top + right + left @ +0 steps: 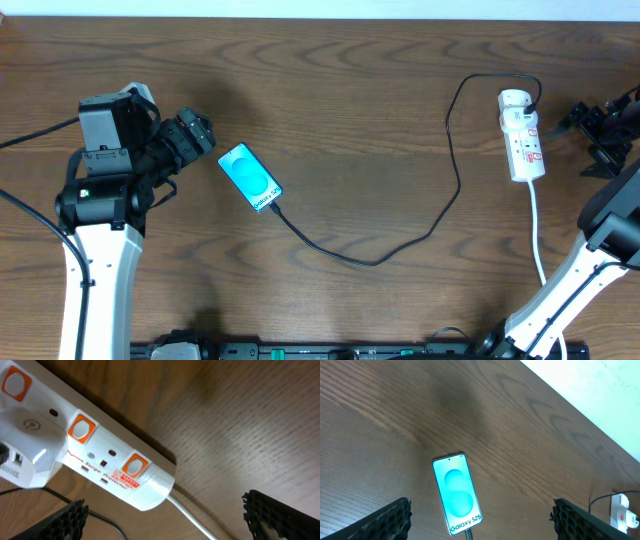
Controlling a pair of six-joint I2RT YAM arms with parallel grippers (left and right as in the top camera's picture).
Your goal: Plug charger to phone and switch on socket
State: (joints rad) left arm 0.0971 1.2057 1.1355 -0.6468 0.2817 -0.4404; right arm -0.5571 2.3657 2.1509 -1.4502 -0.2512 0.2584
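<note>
From above, the left gripper (207, 137) is seen at the left of the table (350, 80), its jaws wide apart with nothing between them. The phone (250, 177) is found just to its right, flat on the wood, near but not touched. In the left wrist view the words Galaxy S25 can be read on the blue screen, and there the tip of the charger (370, 258) is seen touching the phone's near end. The black cable is laid in a big loop across the middle, then led far and right to a white block (515, 100) at the far end of the socket (523, 140). Only in the right wrist view are the orange switches (80, 429) shown close up; whether one is on cannot be told. A white cord (537, 230) is led from the socket toward the near edge. The right gripper (578, 145) is seen just right of the socket, jaws wide apart, nothing held. Bare wood is left between phone and socket, crossed only by the cable, and more is seen up to the far edge
</note>
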